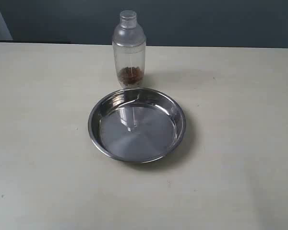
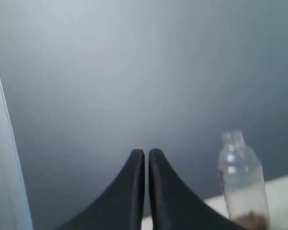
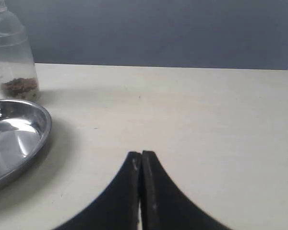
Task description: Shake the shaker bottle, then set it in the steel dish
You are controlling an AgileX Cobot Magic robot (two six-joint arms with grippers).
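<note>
Your left gripper (image 2: 147, 152): black fingers (image 2: 134, 187) closed to a thin slit, pointing at a grey-blue wall (image 2: 134, 72). The shaker bottle (image 2: 242, 184) stands upright on the table (image 2: 284, 201) near the edge along that wall, well apart from the gripper. Its cap is on, with brown granules (image 2: 252, 220) at its base. Only a pale sliver of tabletop shows.

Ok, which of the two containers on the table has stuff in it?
The shaker bottle: brown granules lie at its bottom. The steel dish next to it holds nothing and only mirrors the bottle.
</note>
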